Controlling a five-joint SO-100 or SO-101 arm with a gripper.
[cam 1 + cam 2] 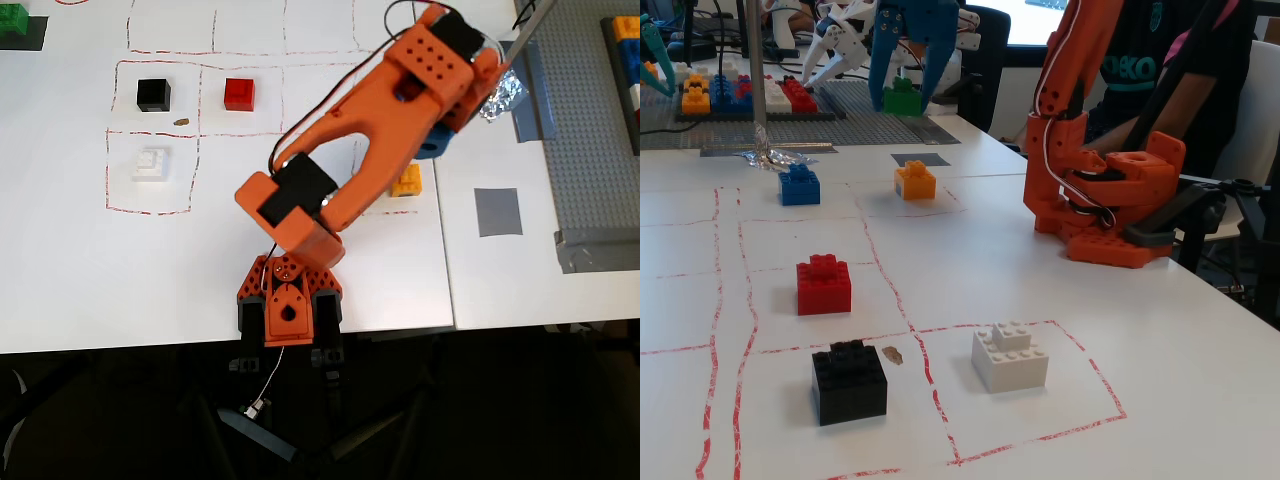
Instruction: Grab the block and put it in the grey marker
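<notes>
High above the tabletop, my hand [904,98] pinches the block [903,97].
Carrying it; next, lower onto the marker [919,159] below.

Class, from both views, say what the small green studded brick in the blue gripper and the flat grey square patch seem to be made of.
Green studded brick: probably moulded plastic, going by its studs and slight sheen. Flat grey square patch: possibly matte tape or paper; it lies flush with the table without glare. The blue gripper holds the brick aloft.

We see the green studded block [903,98] up in the air, level, pinched in the end effector [904,103]; the grey marker [497,212] lies flat and bare on the worktop [330,290].
</notes>
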